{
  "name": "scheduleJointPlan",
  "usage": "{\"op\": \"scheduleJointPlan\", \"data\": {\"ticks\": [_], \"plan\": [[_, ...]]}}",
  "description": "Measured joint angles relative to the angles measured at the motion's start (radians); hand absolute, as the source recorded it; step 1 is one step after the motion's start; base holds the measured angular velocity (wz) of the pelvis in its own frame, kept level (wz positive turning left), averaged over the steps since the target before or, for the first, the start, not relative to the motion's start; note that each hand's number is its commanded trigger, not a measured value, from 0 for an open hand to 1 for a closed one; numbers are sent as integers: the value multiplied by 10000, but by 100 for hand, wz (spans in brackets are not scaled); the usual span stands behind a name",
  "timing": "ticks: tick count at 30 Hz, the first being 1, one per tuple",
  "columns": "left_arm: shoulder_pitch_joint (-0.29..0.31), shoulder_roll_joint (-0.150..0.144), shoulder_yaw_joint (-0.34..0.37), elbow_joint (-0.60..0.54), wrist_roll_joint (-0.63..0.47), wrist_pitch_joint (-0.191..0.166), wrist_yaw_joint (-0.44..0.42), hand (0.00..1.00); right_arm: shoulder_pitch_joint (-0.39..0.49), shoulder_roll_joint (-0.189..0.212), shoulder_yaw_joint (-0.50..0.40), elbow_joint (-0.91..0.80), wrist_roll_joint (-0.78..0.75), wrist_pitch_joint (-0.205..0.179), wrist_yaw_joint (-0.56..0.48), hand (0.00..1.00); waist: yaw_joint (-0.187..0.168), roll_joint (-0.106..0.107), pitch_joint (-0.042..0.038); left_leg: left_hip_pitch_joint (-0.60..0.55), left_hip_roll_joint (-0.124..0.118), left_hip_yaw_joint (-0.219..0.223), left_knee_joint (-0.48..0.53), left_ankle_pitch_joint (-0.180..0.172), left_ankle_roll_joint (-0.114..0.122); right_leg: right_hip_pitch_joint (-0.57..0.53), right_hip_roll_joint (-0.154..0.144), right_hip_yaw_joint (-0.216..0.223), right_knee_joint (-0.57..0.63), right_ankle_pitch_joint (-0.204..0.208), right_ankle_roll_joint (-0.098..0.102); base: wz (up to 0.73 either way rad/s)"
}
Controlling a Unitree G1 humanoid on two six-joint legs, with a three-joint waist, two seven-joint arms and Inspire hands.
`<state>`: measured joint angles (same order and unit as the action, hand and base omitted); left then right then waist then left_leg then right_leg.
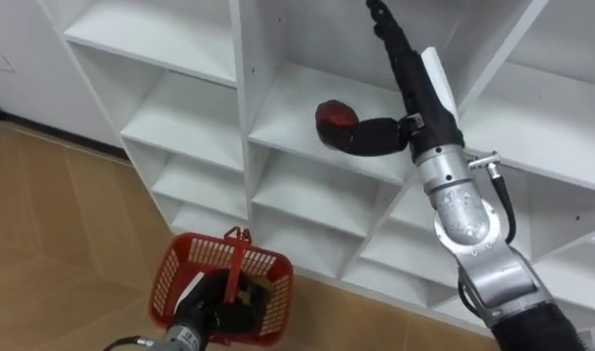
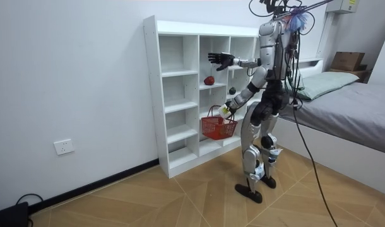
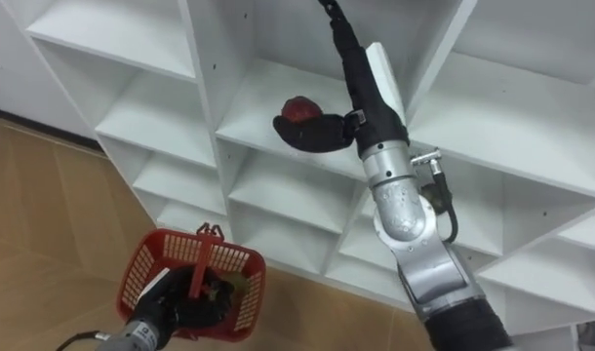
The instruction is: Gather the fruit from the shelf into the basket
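Observation:
A dark red fruit [image 1: 333, 114] lies on a middle shelf of the white closet [image 1: 239, 68]. My right hand [image 1: 419, 90] reaches up before that shelf, open, with straight fingers pointing about level and the thumb spread out above the fruit. In the room view the right hand [image 2: 223, 60] hangs in front of the shelf, slightly above the fruit [image 2: 209, 80] and apart from it. My left hand [image 1: 217, 310] is shut on the handle of a red basket [image 1: 176, 268], held low in front of the lower shelves. Something dark and yellowish lies in the basket.
The closet [image 2: 173, 94] has several open compartments split by upright white panels. I stand close before it on a wooden floor [image 2: 180, 202]. A bed [image 2: 344, 107] stands behind me at the room view's right.

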<state>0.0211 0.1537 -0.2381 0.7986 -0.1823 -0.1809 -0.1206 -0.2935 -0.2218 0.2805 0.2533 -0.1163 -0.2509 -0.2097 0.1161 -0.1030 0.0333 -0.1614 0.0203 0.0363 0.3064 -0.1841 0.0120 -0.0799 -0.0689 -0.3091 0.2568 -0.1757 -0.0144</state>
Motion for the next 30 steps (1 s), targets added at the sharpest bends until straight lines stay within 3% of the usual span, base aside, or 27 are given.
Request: {"op": "scheduleJointPlan", "data": {"ticks": [6, 10, 30], "plan": [[-210, -11, -14, 93, 9, 100, 25, 100, -369, 48, -9, 691, 20, -5, -60, 0, 67, 29, 23, -414, -5, -237, 340, -22, 14, -155, 0, -204, 48, -2, -9, 15], [-307, 0, 6, 73, 30, 111, 23, 100, -626, 76, -272, 1057, 19, -5, -195, 0, 299, 32, 25, -628, -10, -236, 437, -18, 20, -354, -32, -222, 181, -7, -14, 2], [-580, 10, 61, 43, 194, 136, 10, 100, -1349, 208, -328, 2581, 360, -10, -669, 0, 303, 49, 42, -1021, -3, -143, 550, -18, 21, -655, -120, -502, 342, -166, -30, 3]]}}
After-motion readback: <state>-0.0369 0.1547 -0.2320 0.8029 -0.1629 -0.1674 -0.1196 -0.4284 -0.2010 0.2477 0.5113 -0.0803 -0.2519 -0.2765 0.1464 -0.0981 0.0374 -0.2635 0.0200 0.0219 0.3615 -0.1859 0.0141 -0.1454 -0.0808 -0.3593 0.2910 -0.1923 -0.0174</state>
